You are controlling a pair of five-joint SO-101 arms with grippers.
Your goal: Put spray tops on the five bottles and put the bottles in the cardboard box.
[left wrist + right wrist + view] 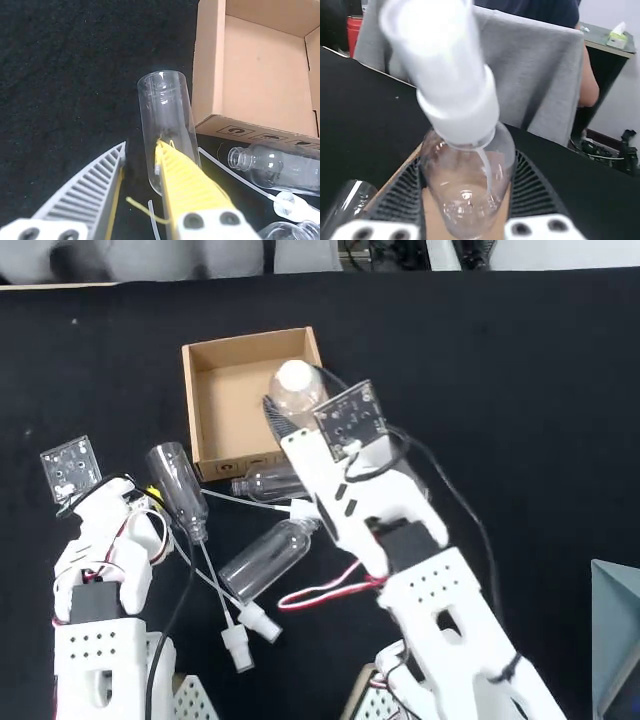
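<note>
Clamped in our right gripper (pixel 465 202), a topped bottle (pixel 462 165) hangs over the box (pixel 192 410). We judge this the boxing step; the next move calls for lowering it inside and letting go. Our left gripper (pixel 141 146) stands nearly shut, with a second bottle (pixel 165 115) against its yellow finger, just outside the box.

bottle (pixel 465 200): glossy clear plastic | cardboard box (pixel 192 410): matt (brown) | table (pixel 520 360): fuzzy cloth
</note>
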